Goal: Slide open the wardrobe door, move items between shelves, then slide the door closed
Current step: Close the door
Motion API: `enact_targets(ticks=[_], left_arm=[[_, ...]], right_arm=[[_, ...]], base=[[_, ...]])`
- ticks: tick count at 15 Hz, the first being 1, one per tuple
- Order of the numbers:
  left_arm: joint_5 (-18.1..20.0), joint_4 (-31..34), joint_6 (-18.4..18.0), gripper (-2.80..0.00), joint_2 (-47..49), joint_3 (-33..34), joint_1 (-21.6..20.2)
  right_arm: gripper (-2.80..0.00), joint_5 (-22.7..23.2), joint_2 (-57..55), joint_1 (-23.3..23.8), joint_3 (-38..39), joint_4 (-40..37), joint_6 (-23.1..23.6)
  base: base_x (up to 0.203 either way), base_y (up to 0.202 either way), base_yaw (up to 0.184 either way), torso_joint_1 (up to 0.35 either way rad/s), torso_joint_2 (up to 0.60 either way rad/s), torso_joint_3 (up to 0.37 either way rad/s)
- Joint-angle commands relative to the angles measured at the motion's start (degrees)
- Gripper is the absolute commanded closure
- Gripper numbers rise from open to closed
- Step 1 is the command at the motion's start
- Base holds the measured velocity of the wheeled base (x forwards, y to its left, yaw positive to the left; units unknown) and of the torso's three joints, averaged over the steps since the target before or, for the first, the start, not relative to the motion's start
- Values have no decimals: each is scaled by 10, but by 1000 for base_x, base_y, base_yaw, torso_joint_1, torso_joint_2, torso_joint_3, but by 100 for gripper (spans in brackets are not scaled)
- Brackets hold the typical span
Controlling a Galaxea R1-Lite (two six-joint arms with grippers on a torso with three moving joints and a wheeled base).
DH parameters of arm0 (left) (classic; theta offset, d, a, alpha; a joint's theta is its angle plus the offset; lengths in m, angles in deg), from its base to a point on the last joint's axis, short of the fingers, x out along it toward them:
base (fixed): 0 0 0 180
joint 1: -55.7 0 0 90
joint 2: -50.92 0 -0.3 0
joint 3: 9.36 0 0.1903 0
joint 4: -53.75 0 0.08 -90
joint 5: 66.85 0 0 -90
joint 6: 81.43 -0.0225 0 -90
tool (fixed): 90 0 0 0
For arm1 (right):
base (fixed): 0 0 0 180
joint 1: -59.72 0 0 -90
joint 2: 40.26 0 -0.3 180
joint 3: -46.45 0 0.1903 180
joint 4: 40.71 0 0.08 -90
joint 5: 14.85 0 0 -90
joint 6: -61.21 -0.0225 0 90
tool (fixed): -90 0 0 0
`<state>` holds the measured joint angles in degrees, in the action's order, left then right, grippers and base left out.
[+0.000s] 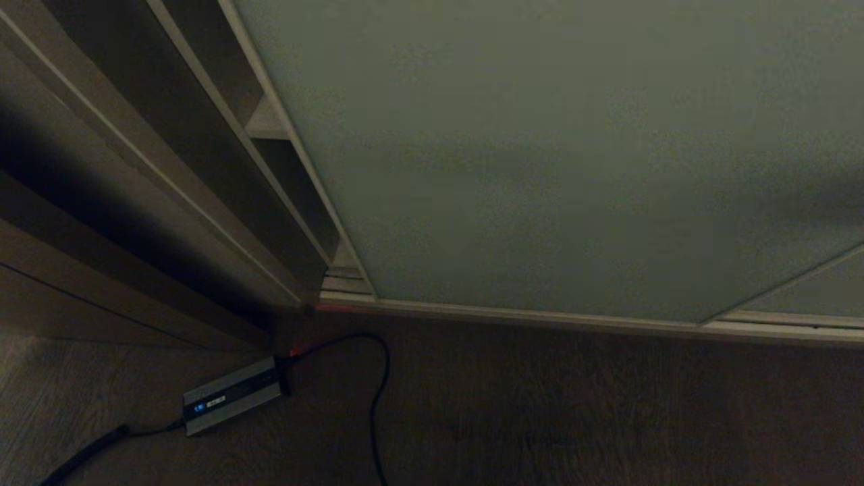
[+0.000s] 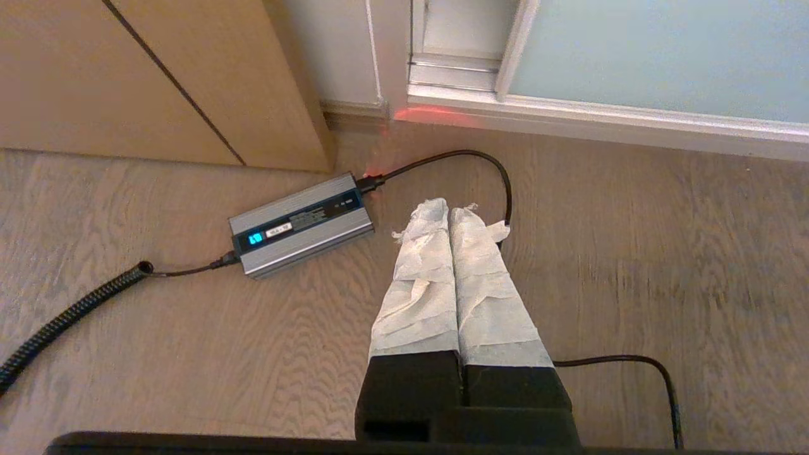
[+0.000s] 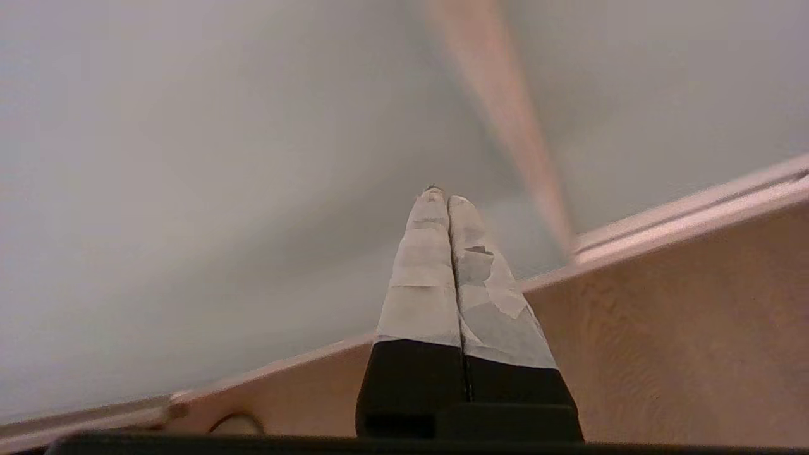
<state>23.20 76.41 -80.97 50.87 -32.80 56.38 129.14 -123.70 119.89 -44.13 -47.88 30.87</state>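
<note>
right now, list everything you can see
door: one, pale grey-green with cream frame, fills the head view's upper right, nearly shut with a narrow gap at its left edge
shelf: one seen, off-white, in that gap
track: one, metal, under the door
side panel: one, brown wood, left of the wardrobe
floor: wood grain
charger: one, grey box with blue display, on the floor at lower left
cables: black, one coiled, running from the charger
left tool: shut, empty, above the floor
right tool: shut, empty, pointing at the door
</note>
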Motion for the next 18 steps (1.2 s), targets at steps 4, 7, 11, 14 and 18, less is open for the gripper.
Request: enact_targets(ticks=[4, 7, 11, 14, 18], left_arm=[[0, 0, 0, 0, 0, 0, 0], [0, 0, 0, 0, 0, 0, 0], [0, -1, 0, 0, 0, 1, 0], [0, 0, 0, 0, 0, 0, 0], [0, 0, 0, 0, 0, 1, 0]], right_arm=[[0, 4, -64, 19, -50, 2, 1], [0, 2, -118, -8, -78, 1, 0], [0, -1, -140, -69, -89, -3, -3], [0, -9, -125, -95, -81, -4, -3], [0, -9, -97, -109, -60, -2, -3]], base=[[0, 0, 0, 0, 0, 0], [0, 0, 0, 0, 0, 0], [0, 0, 0, 0, 0, 0], [0, 0, 0, 0, 0, 0], [0, 0, 0, 0, 0, 0]])
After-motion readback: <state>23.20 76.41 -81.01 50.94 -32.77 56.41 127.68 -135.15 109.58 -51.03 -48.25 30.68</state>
